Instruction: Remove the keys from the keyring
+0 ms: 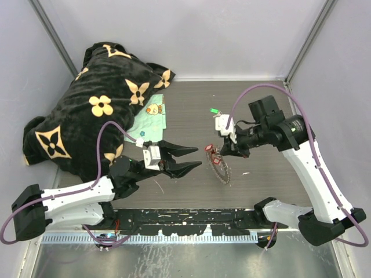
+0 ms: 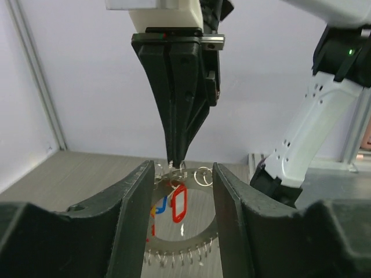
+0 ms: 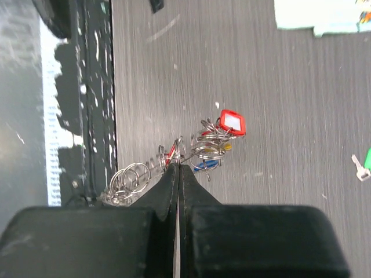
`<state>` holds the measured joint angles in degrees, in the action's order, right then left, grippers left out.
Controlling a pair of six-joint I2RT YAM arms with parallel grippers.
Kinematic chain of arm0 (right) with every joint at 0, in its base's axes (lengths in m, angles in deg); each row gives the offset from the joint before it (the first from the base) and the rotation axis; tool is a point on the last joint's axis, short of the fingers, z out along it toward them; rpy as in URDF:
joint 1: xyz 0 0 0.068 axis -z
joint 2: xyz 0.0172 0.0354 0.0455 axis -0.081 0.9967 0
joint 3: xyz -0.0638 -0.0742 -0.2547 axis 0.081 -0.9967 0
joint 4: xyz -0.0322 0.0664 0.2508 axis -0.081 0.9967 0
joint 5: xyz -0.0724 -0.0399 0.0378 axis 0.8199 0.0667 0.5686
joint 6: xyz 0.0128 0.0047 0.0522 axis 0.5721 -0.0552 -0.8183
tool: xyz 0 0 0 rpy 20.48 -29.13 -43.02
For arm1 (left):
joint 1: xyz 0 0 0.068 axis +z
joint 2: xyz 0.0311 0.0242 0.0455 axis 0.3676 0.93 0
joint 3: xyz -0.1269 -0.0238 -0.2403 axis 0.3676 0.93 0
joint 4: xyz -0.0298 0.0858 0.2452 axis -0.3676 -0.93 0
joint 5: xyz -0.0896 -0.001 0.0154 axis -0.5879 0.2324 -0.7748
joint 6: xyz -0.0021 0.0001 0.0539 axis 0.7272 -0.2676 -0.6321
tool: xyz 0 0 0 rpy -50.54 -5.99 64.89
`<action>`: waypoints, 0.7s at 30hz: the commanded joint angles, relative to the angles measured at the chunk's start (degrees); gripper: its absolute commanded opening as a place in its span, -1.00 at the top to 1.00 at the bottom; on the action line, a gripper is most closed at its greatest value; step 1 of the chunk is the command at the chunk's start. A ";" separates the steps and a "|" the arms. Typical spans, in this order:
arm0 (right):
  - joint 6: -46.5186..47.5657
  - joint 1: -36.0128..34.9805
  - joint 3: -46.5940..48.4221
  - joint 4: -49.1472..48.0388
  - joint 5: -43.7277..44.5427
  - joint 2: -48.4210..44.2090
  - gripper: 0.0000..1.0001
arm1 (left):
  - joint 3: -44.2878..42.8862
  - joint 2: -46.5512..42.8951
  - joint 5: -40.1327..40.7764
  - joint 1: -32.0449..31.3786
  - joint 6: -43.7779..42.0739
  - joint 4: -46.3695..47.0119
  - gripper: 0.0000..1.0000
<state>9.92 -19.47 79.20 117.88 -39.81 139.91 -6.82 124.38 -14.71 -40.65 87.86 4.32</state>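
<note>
My right gripper [image 1: 221, 152] is shut on the top rim of the keyring [image 1: 222, 171], holding it upright with its lower rim well above the table. In the left wrist view the keyring [image 2: 191, 244] is a grey ring with small wire loops along its lower rim. The keys hang at its top with a red tag [image 2: 178, 204] and a blue tag [image 2: 162, 204]. In the right wrist view the shut gripper [image 3: 178, 167] pinches the keyring [image 3: 165, 157] edge-on, beside the red tag [image 3: 232, 121]. My left gripper [image 1: 196, 158] is open and empty just left of the ring, its fingers [image 2: 136, 214] framing it.
A black flower-patterned cushion [image 1: 87, 110] fills the back left, with a pale green cloth [image 1: 149, 120] beside it. A loose key with a green tag [image 1: 214, 110] lies on the table behind the right gripper, also at the right wrist view's edge [image 3: 367, 158]. A black strip [image 1: 191, 220] runs along the front.
</note>
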 commanded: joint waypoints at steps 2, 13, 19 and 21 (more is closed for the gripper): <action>6.84 -6.75 -1.51 5.19 19.97 -0.89 0.99 | 0.16 -1.96 0.09 0.16 -5.70 -11.91 0.08; 8.82 -11.40 -7.47 3.54 28.54 0.07 0.99 | 4.08 15.96 2.72 0.12 0.64 15.31 0.61; 9.09 -11.82 -8.84 2.60 26.87 0.11 0.98 | 1.55 26.87 -0.01 -0.74 2.46 26.66 0.66; 9.10 -11.89 -9.20 2.42 26.38 0.22 0.98 | 0.50 28.32 0.79 -1.16 1.88 26.69 0.66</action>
<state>18.07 -30.90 69.96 122.82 -12.66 140.35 -3.00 151.18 -13.60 -40.93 89.50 20.30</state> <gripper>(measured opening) 0.030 0.175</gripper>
